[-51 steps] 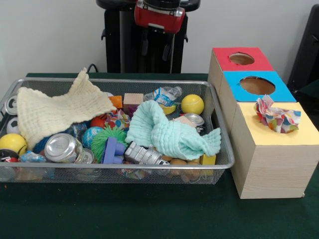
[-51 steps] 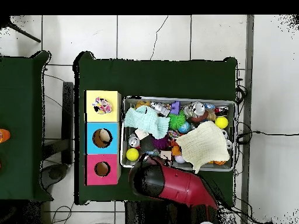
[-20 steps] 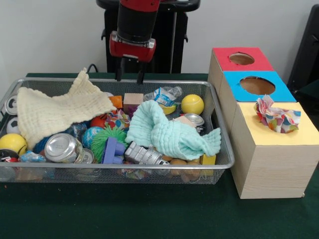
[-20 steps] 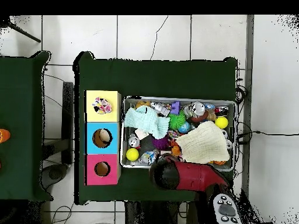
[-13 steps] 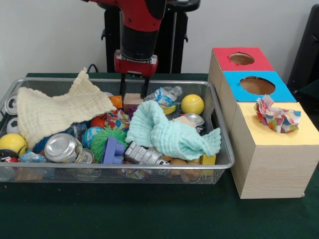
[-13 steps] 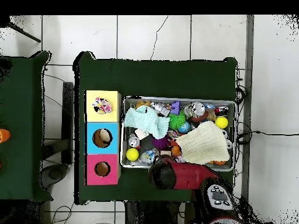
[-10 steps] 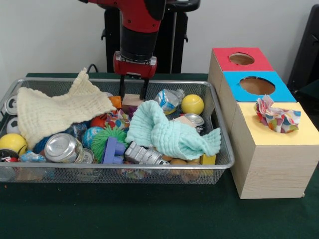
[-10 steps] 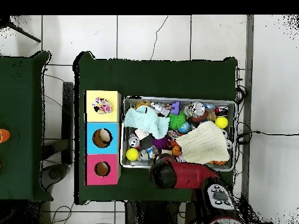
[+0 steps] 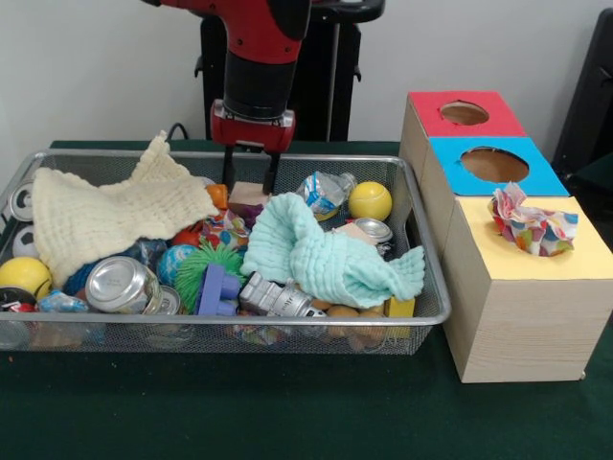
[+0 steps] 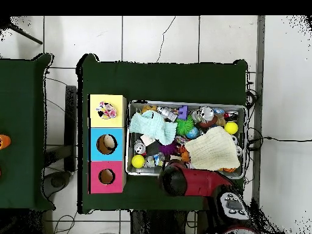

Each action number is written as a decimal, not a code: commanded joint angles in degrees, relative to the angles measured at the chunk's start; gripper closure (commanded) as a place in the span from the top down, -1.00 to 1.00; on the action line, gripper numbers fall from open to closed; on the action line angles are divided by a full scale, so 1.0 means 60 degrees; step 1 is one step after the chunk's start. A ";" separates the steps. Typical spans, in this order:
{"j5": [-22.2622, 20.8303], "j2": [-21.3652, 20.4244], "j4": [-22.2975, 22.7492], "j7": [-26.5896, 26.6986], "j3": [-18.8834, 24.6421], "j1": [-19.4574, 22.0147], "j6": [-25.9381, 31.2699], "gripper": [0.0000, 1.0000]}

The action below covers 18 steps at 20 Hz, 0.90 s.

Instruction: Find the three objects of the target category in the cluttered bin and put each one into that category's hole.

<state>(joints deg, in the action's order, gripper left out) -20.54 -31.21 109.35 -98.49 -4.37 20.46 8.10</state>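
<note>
Now crumpled polka-dot cloth [image 9: 533, 228] plugs yellow cube's hole.

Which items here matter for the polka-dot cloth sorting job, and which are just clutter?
Job:
wire bin
polka-dot cloth on the yellow cube
polka-dot cloth in the bin
gripper

Clutter:
cream cloth
mint cloth
yellow ball
blue cube
red cube

I'm looking at a robotics lab: the red arm [image 9: 257, 57] is reaching down from a black pedestal [image 9: 287, 96] behind a green-draped counter [image 9: 287, 412], with cables [image 10: 268, 139] trailing over a white tiled floor [image 10: 158, 36] and a plain white wall [image 9: 96, 67] standing behind.
</note>
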 commanded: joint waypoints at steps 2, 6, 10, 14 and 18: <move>-0.0275 -0.0563 -0.0915 0.0399 0.0805 0.0547 0.1631 1.00; -0.0010 -0.1487 -0.0980 0.0741 0.1075 0.0596 0.2725 1.00; 0.0016 -0.1665 -0.1281 0.0894 0.1448 0.0737 0.3321 1.00; -0.0087 -0.1682 -0.1496 0.0788 0.1733 0.0834 0.3402 1.00; -0.0152 -0.1496 -0.1658 0.0469 0.1947 0.0805 0.3063 1.00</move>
<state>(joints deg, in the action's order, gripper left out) -20.62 -40.42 105.04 -98.49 0.06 24.28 24.45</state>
